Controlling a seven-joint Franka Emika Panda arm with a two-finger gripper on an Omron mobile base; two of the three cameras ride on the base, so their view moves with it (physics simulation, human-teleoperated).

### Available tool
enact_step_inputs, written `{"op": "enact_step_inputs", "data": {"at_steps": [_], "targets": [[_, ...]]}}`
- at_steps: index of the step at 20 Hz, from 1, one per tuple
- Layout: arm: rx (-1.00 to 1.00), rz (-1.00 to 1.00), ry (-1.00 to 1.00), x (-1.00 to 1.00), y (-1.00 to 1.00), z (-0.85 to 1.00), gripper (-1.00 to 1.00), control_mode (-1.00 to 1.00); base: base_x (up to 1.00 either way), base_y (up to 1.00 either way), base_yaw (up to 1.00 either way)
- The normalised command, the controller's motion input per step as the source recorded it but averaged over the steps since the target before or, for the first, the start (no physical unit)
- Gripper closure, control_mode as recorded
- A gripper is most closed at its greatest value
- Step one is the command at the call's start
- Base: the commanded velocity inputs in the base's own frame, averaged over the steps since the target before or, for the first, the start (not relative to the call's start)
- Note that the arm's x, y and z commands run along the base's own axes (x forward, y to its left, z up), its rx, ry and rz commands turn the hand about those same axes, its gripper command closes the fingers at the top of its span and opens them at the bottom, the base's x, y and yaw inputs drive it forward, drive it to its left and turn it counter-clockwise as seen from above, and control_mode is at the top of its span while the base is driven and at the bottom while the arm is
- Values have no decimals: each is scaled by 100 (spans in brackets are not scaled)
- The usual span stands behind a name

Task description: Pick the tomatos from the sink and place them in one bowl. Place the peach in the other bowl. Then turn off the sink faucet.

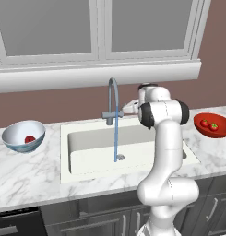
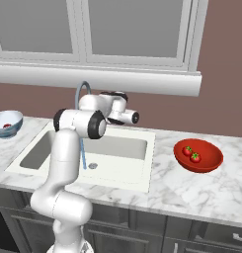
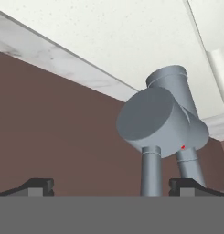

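Observation:
Two red tomatos (image 1: pixel 205 123) lie in the shallow red bowl (image 1: pixel 220 133) on the right of the counter. The peach (image 1: pixel 29 139) rests in the white and pale blue bowl (image 1: pixel 15 133) on the left. Water streams from the grey gooseneck sink faucet (image 1: pixel 113 92) into the white sink (image 1: pixel 86 159). My gripper (image 3: pixel 112 187) is open, close to the faucet's valve body (image 3: pixel 161 121). The thin lever (image 3: pixel 151 176) stands between the fingertips (image 3: pixel 38 186), nearer the right one. In the left base view my hand (image 1: pixel 130 107) reaches toward the faucet base from its right.
A brown wall (image 1: pixel 50 103) and a white window sill (image 1: pixel 86 76) run just behind the faucet. Marble counter (image 1: pixel 31 170) surrounds the sink. Dark cabinet fronts (image 2: pixel 201 237) lie below. The red bowl (image 2: pixel 211 163) also shows to the right of the sink in the right base view.

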Motion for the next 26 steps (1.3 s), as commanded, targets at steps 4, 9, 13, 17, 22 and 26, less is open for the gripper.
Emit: {"op": "enact_step_inputs", "data": {"at_steps": [4, 9, 13, 17, 22, 26], "targets": [[3, 9, 4, 35, 4, -23, -100, -100, 0, 0, 0], [8, 12, 5, 44, 3, -20, -100, -100, 0, 0, 0], [10, 17, 7, 54, 5, -21, -100, -100, 0, 0, 0], [10, 17, 6, 52, 13, -21, -100, -100, 0, 0, 0], [8, 16, 7, 44, 33, -16, -100, -100, 0, 0, 0], [6, 16, 6, 34, 54, -7, -100, -100, 0, 0, 0]]}}
